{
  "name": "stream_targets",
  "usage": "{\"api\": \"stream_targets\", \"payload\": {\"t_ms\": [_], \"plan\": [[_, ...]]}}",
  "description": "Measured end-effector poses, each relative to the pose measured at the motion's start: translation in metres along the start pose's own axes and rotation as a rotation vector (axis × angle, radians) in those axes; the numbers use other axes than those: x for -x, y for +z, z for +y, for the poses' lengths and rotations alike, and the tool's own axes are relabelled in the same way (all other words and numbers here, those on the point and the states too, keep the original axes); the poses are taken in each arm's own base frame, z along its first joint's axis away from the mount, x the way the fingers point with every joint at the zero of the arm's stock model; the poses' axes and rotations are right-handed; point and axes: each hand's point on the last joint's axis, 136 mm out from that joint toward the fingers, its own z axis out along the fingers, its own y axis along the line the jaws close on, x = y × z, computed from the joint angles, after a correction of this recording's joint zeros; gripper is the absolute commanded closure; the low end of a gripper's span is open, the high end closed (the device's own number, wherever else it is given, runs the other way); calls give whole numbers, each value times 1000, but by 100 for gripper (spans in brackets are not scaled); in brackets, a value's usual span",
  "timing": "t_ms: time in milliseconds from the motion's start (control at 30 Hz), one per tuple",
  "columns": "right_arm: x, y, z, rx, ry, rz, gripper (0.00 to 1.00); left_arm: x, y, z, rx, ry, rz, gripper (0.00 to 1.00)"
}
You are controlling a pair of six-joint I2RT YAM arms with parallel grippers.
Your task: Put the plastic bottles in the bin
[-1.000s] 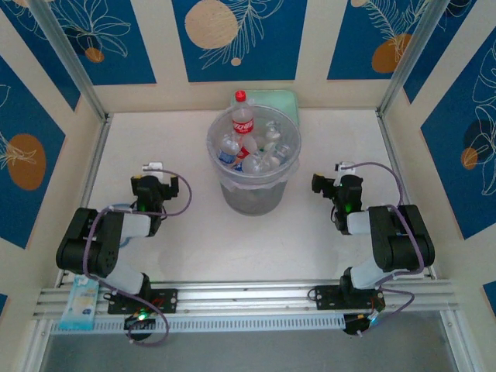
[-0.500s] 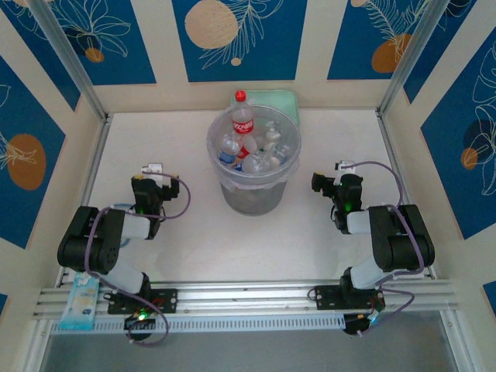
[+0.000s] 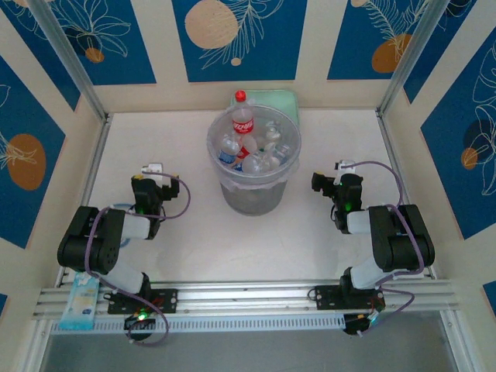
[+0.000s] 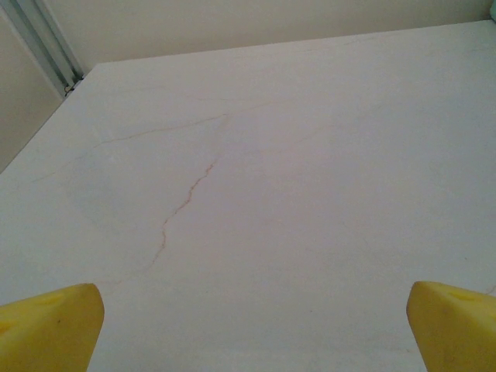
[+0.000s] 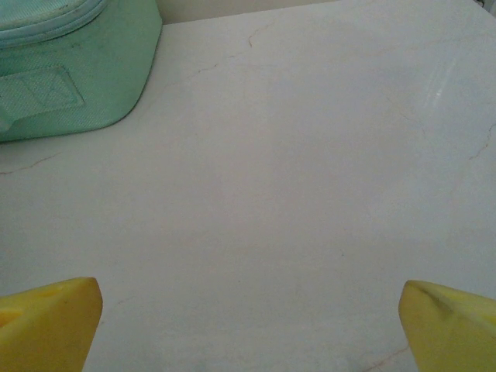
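Note:
The bin [image 3: 252, 194], a tall translucent grey-white bucket with a clear bag liner, stands at the table's middle back. Several plastic bottles [image 3: 260, 151] lie piled inside it, and one with a red cap and red label [image 3: 242, 116] stands up at its far rim. My left gripper [image 3: 152, 172] rests low at the left of the bin; its yellow fingertips [image 4: 46, 325] are far apart over bare table, open and empty. My right gripper [image 3: 329, 180] rests to the right of the bin, its yellow fingertips [image 5: 46, 322] also wide apart and empty.
A mint-green rectangular case [image 5: 70, 62] lies behind the bin against the back wall, its edge [image 3: 288, 99] peeking out past the bin's rim. Metal frame posts stand at the back corners. A rail runs along the near edge, with a small light-blue packet [image 3: 79, 304] at its left.
The left gripper drew back slightly toward its base between the earliest frame and now. The right arm and the bin have not moved.

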Motion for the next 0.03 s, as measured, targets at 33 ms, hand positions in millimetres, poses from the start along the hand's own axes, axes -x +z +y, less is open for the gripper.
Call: {"api": "stream_targets", "payload": {"t_ms": [33], "plan": [[0,0,0,0,0,0,1,0,0,0,0,0,-1,0]]}}
